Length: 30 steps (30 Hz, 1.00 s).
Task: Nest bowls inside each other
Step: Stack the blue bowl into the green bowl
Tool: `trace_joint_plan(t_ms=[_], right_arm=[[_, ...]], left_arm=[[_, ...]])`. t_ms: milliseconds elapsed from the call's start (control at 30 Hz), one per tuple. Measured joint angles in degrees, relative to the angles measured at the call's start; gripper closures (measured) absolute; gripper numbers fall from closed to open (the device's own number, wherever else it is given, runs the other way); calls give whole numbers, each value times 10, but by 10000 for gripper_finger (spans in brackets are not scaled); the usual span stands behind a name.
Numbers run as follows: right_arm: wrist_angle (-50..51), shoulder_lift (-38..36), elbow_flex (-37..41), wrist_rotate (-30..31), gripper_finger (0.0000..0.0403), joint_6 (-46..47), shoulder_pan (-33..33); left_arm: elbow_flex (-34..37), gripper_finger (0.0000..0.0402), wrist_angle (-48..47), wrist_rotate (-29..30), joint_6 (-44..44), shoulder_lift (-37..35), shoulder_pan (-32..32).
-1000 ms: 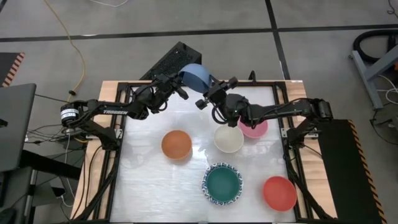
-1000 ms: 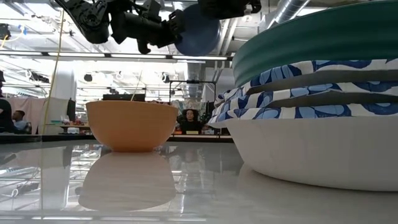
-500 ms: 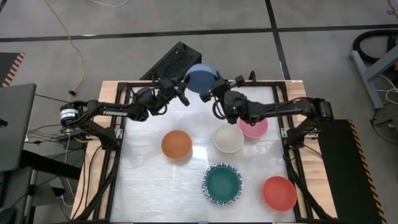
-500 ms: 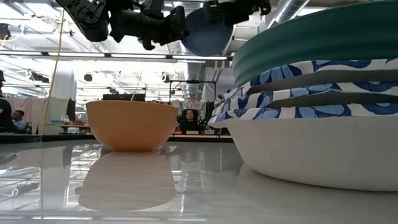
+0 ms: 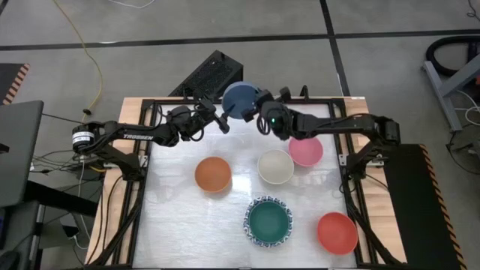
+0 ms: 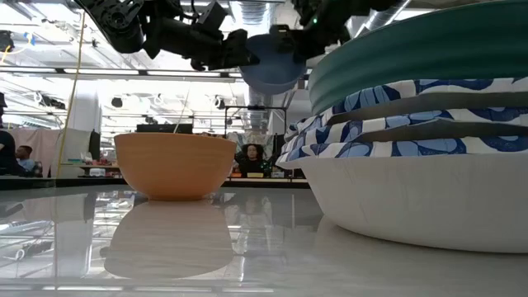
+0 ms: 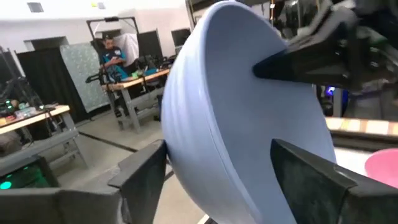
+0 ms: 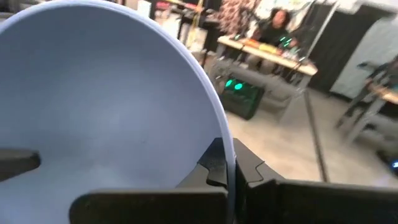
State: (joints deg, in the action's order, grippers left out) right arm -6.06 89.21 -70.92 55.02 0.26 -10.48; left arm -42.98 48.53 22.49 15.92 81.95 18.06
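**Blue bowl passes from left arm to right, above the table's far edge**

On the left, the left gripper hangs just beside the blue bowl, its jaws spread wide with the bowl's outer wall between them and no pinch showing. The right gripper has its jaws pinched on the bowl's rim, one finger inside and one outside, so the right arm appears to carry the bowl's weight.

Below, on the table, the orange bowl sits left of the cream bowl; the pink bowl is just beside the cream one. Nearer the front stand the green bowl, nested in blue-patterned white bowls, and the red bowl.

To do this well, the left arm should draw straight back without brushing the bowl. The right should keep its rim grip firm, level the bowl, and lower it squarely into an open bowl.
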Motion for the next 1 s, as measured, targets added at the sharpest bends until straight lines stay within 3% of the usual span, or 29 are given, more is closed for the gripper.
trace_joint_plan(t_ms=[200,500,700,1000], right_arm=[[97,-1,-25,-108,396,76,-65],[206,0,-53,-202,396,124,-133],[281,-1,-94,-379,397,167,-222],[454,-1,-105,-611,397,177,-333]], left_arm=[[0,121,-18,0,15,-5,0],[-1,121,-34,-13,28,-51,1],[-1,121,-137,-66,15,-112,1],[-1,121,-355,-202,-12,-244,1]])
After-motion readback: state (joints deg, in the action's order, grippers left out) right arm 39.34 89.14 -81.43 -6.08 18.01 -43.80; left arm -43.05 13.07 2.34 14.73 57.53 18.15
